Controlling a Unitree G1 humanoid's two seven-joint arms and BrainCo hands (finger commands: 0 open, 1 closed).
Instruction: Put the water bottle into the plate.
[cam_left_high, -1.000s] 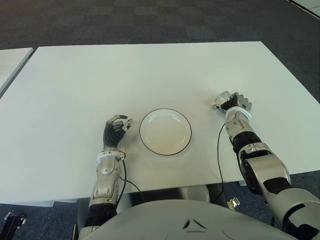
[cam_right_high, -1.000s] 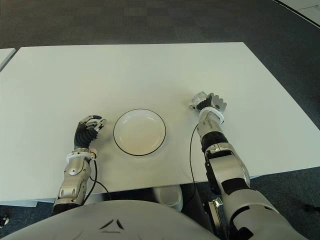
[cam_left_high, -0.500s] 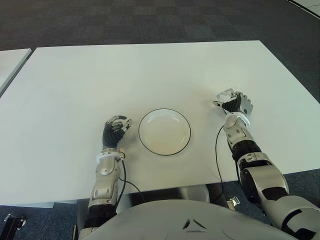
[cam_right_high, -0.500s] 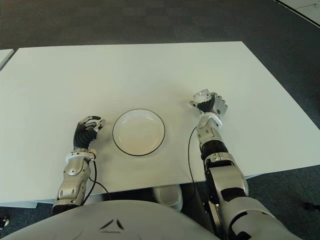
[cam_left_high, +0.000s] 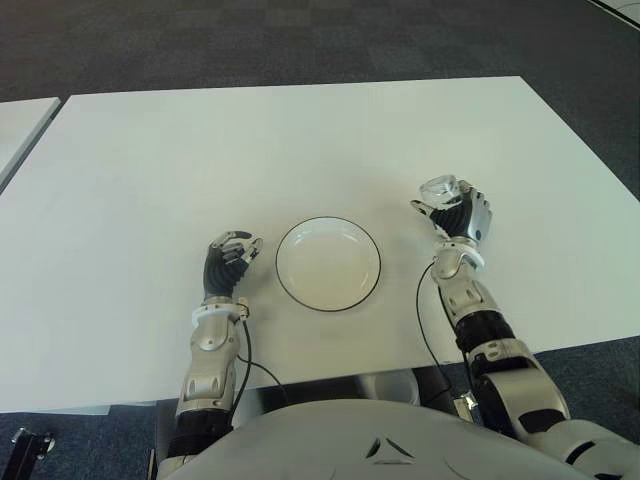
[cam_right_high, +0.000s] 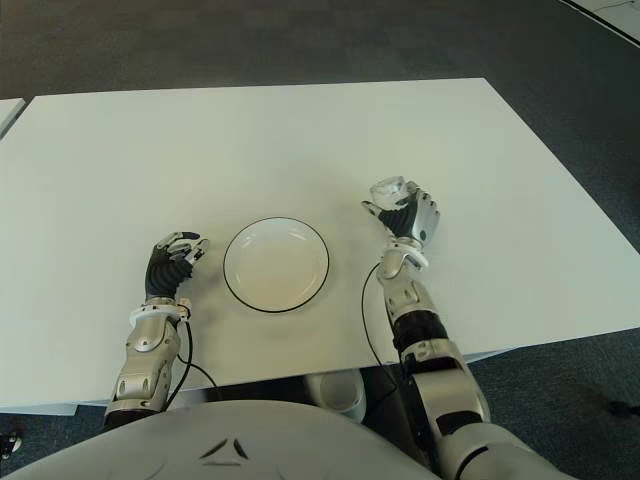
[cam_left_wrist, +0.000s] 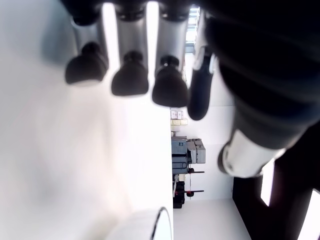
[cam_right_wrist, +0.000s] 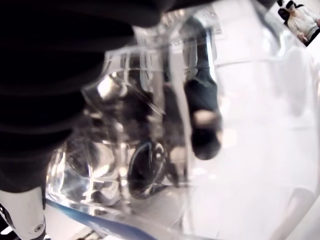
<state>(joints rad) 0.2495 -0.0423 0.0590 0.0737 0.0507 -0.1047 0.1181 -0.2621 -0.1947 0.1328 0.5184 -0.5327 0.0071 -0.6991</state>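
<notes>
Right hand (cam_left_high: 458, 213) up off the white tabletop (cam_left_high: 300, 140), toward the right edge, fingers clenched around the clear plastic water bottle (cam_left_high: 438, 190). Bottle's transparent body poking out above the dark fingers (cam_left_high: 470, 212), gripped firmly, clear of the surface as far as the eye views tell. Up close in the right wrist view, clear ribbed plastic (cam_right_wrist: 150, 150) filling the picture, dark fingertips (cam_right_wrist: 202, 115) pressed against it, a thin blue line along one edge of the bottle.

Round white plate with a thin dark rim (cam_left_high: 328, 263) sitting near the front edge of the tabletop, about midway between the two hands, nothing in it. Bottle and right hand just beside the plate on its right, apart from it, not over it.

Left hand (cam_left_high: 229, 258) showing just beside the plate on its left, near the front edge, fingers loosely curled and holding nothing. In the left wrist view, dark rounded fingertips (cam_left_wrist: 130, 80) hanging over bare white surface, with a sliver of the plate's rim (cam_left_wrist: 161, 222) at the edge of the picture.

Dark carpeted floor (cam_left_high: 300, 40) beyond the far edge of the tabletop, and a second white table (cam_left_high: 20, 125) peeking in past the left edge.
</notes>
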